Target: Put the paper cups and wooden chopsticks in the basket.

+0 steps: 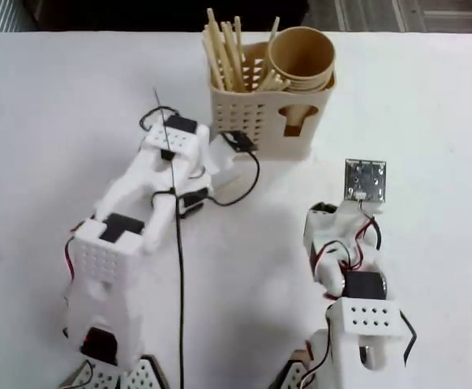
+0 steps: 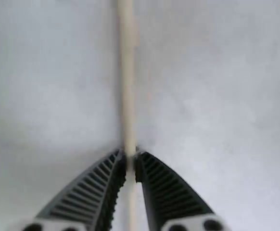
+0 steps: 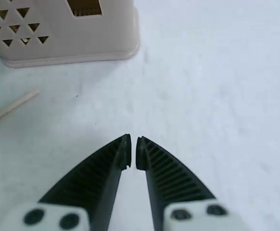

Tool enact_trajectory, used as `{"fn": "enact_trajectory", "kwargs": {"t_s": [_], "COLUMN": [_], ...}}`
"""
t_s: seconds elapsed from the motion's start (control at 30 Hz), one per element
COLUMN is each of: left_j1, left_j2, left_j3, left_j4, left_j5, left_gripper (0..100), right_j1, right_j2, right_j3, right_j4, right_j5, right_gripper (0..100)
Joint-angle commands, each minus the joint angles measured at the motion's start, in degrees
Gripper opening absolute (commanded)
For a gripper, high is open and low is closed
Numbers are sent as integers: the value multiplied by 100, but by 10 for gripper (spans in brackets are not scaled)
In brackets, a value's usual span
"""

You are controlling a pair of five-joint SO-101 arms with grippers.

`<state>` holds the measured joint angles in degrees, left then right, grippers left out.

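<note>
Chopstick (image 2: pixel 127 72) sits pinched in left end effector (image 2: pixel 130 160); right end effector (image 3: pixel 131 147) is pressed together near the basket (image 3: pixel 68 41).

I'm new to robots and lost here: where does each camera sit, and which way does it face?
High view: fixed above, looking down on the table, left arm, right arm and filled basket.
Left wrist view: on the left arm, facing the table past its left claw, shut on a chopstick.
Right wrist view: on the right arm, facing the basket's foot past its right claw, shut, empty.
Shared: high and right wrist views both show the basket.
</note>
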<state>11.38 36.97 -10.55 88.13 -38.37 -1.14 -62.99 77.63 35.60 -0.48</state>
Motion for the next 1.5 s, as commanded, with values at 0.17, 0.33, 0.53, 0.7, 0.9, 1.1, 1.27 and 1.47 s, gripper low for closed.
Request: {"fn": "enact_trajectory", "kwargs": {"t_s": [0.17, 0.33, 0.53, 0.7, 0.9, 1.1, 1.27, 1.47], "left_j1": [207, 251, 295, 303, 637, 1024, 1051, 1033], "left_j2": [-699, -2413, -4523, -5701, -5886, -5402, -5024, -4505], "left_j3": [440, 1486, 1925, 1222, -88, -536, -589, -589], "left_j4": [1037, 1002, 1002, 835, -193, -2259, -4123, -5521], "left_j5": [9, -26, 26, 580, 1855, 2444, 2778, 3007], "left_gripper": [20, 22, 22, 22, 22, 22, 22, 22], "right_j1": [40, 48, 48, 48, 40, 40, 40, 22], "right_j2": [-75, -75, -75, -75, -66, -66, -66, -66], "right_j3": [-44, -44, -44, -44, -35, -35, -35, -35], "right_j4": [-110, -110, -110, -110, -110, -110, -110, -110], "right_j5": [0, 0, 0, 0, 0, 0, 0, 0], "right_gripper": [34, 34, 34, 34, 34, 34, 34, 34]}}
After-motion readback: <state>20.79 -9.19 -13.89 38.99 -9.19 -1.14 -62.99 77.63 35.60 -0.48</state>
